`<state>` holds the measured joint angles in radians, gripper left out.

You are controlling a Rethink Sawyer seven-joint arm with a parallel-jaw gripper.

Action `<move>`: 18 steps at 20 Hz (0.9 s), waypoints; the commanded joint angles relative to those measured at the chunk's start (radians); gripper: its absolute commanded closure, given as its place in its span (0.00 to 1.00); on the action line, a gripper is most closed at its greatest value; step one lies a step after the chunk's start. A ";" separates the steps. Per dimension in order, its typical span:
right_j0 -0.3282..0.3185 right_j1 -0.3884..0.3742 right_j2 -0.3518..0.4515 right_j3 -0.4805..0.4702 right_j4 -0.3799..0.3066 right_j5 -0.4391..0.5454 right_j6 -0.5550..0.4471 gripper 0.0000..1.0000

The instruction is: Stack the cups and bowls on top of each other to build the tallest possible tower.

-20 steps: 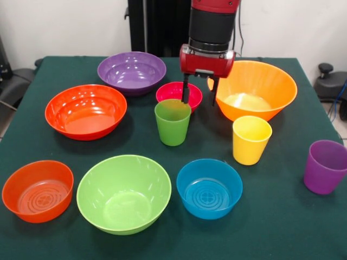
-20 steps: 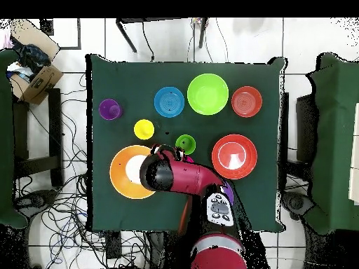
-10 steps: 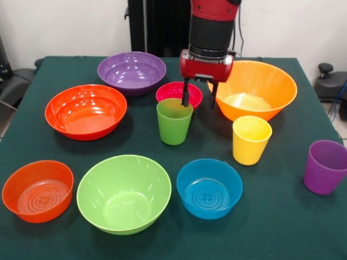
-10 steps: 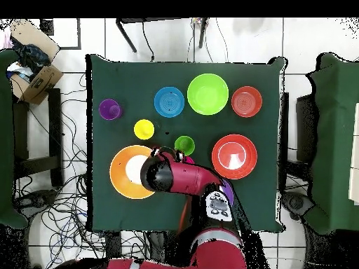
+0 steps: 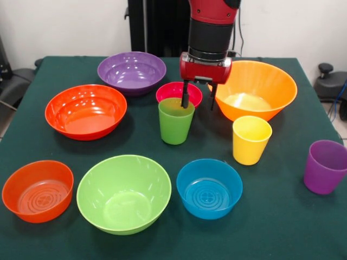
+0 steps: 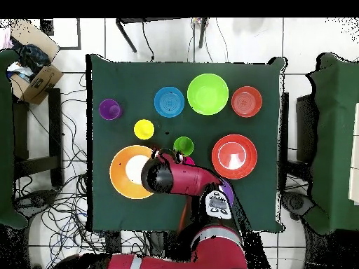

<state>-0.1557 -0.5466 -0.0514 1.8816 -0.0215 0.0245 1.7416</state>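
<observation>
Bowls (image 5: 123,192) on green tablecloth (image 5: 282,216)

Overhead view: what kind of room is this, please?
Probably a robotics lab or test room. A red robot arm works at a table under green cloth, loose cables lie across the tiled floor, and a cardboard box of odds and ends stands beside the table.

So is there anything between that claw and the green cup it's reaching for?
Nothing visible. The gripper hangs open right at the green cup, one finger at its rim. The small pink bowl sits just behind the cup, not between them.
</observation>
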 commanded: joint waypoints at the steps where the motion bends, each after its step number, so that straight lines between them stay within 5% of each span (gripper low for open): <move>1: -0.032 0.007 0.105 -0.020 -0.062 -0.026 0.095 0.00; 18: -0.008 0.027 0.101 -0.016 -0.064 -0.073 0.117 0.00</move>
<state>-0.1775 -0.5465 -0.0457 1.8815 -0.0312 0.0029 1.7416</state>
